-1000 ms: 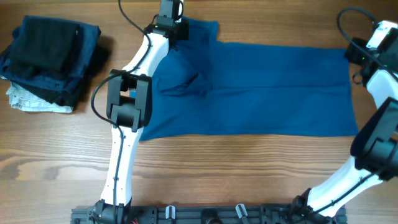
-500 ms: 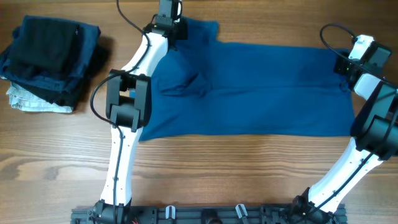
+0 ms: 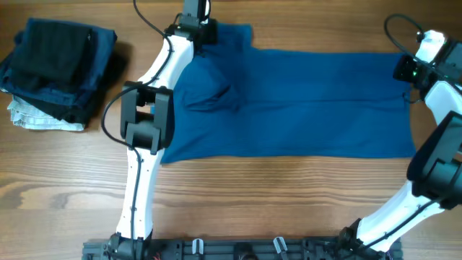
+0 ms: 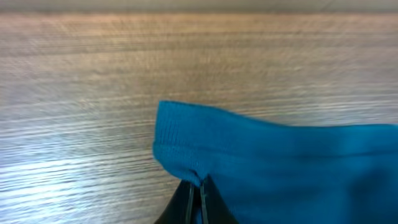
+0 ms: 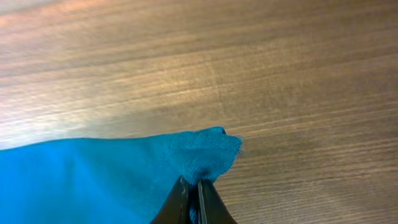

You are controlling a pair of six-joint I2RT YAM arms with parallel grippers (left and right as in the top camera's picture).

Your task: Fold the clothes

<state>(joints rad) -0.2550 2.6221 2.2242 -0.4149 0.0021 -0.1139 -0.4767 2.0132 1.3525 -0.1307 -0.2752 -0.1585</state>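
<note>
One pair of trousers on one table (image 3: 253, 195). Two arms (image 3: 138, 188) with two grippers: left gripper (image 4: 198, 186), right gripper (image 5: 191, 186). One stack (image 3: 58, 65) of at least two dark garments, plus one pale cloth (image 3: 32, 119).

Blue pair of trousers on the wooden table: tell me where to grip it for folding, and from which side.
Take the mid-blue pair of trousers at both ends of its far edge: ribbed hem left, pointed corner right. It lies flat and wide, so those ends should lift the edge evenly. Come from above; the left gripper and right gripper pinch there now.
</note>
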